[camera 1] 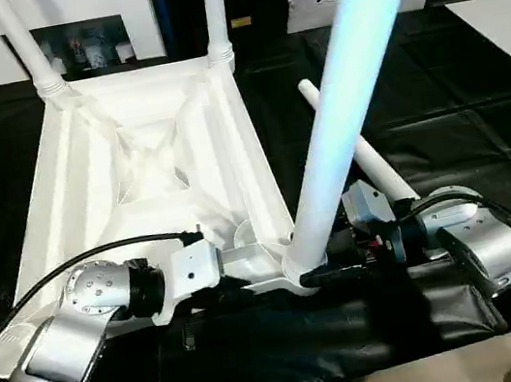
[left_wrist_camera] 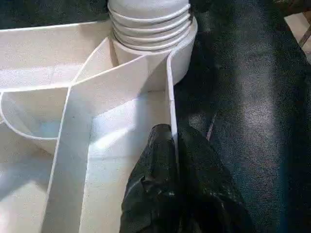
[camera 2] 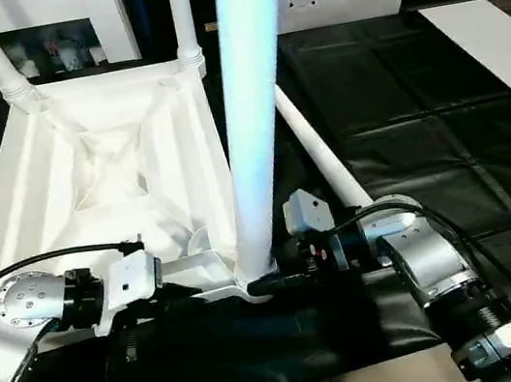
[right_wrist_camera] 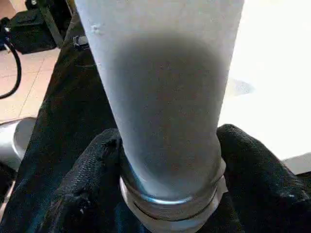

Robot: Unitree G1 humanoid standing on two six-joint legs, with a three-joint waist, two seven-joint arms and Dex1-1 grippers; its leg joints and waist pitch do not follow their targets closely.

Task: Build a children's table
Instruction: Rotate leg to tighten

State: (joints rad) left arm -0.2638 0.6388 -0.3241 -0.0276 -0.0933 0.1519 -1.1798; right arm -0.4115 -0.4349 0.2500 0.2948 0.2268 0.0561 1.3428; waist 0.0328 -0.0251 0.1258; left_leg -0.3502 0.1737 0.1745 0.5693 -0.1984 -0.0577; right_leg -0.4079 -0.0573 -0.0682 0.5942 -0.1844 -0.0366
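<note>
**Leg gripped at near right socket**

Silver forearms frame the near edge. Right gripper [camera 1: 333,271] has its fingers [right_wrist_camera: 92,170] on either side of the leg [camera 1: 338,99], just above its collar, which sits at the top's [camera 1: 147,160] near right corner socket. Left gripper [left_wrist_camera: 172,160] pinches the top's near rim wall, fingers closed on it. Its wrist view shows the ribbed collar [left_wrist_camera: 150,24]. One leg [camera 1: 368,157] lies on the black sheet [camera 1: 437,102] at right; two stand in the far corners.

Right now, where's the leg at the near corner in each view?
Left eye: leg centre, slanting up-right.
Right eye: centre, near upright.
Left wrist: ribbed collar at picture top.
Right wrist: centre, close up.
Shared landmark: tabletop corner socket it enters.
</note>
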